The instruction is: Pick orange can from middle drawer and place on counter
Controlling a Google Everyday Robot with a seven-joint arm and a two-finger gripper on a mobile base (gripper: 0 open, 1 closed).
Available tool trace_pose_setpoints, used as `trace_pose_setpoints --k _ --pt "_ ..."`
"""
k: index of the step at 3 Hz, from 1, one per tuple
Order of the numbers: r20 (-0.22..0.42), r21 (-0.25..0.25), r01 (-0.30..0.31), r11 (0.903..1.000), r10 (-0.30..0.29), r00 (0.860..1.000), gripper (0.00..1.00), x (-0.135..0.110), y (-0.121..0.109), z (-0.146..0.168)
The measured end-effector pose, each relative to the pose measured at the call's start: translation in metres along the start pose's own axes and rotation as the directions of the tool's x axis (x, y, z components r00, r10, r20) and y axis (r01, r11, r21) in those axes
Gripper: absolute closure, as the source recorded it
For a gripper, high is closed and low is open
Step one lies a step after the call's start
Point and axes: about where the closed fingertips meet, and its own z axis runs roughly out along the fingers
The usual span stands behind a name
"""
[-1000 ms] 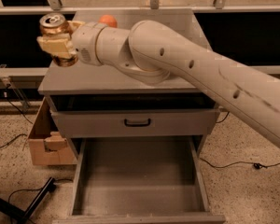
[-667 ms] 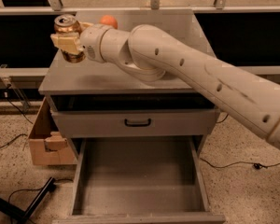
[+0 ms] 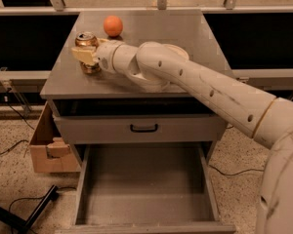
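Since a second ago the small brownish-orange drink can with a silver top (image 3: 86, 38) has come down from the air above the counter's left edge. It now sits low over the left part of the counter (image 3: 185, 28), the flat grey top of the drawer cabinet. The gripper (image 3: 86, 56), with its pale yellow fingers (image 3: 79, 54), has come down with it and lies just above the counter's left side. The white jointed arm (image 3: 210, 91) stretches back from it across the counter's front half and off past its right front corner.

The jaws are closed around the middle of the can's body, so only the can's silver top and gold-toned base show above and below the fingers. The can stands upright. Its base is right at the counter surface, but I cannot tell whether it rests on it or hangs just clear.

A round orange fruit (image 3: 113, 26) lies on the counter farther back, near the can but not touching it. Below the counter's front edge is a shut grey drawer front with a black handle (image 3: 144, 128). Lower still, the wide grey tray-like middle drawer (image 3: 144, 189) is pulled out, showing its flat floor. A brown cardboard box (image 3: 46, 147) stands on the speckled floor, below the counter's left edge.
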Motion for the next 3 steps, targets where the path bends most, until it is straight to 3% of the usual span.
trace_pose_setpoints --k 1,3 --pt "-0.011 0.006 -0.001 1.0 0.001 1.0 1.0 0.0082 -0.0044 0.0028" --pt "-0.011 0.005 -0.001 1.0 0.001 1.0 0.59 0.0081 -0.0043 0.0029"
